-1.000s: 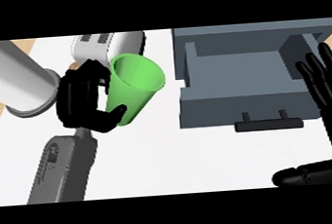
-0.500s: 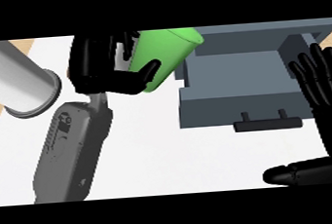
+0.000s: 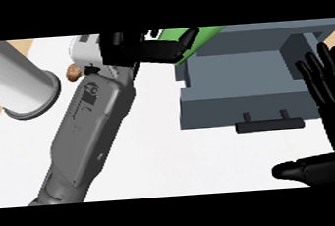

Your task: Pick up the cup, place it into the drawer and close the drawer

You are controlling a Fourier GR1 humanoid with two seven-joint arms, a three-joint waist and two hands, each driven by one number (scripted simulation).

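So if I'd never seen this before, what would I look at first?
Probably the bright green cup at the top, held in the black left hand next to the open grey drawer. Then the long grey forearm slanting up the left side, and the right hand resting open at the right edge, fingers up.

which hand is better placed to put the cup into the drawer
Left. The left hand is already curled round the green cup, at the open drawer's far left corner. The right hand rests open at the drawer's right, holding nothing.
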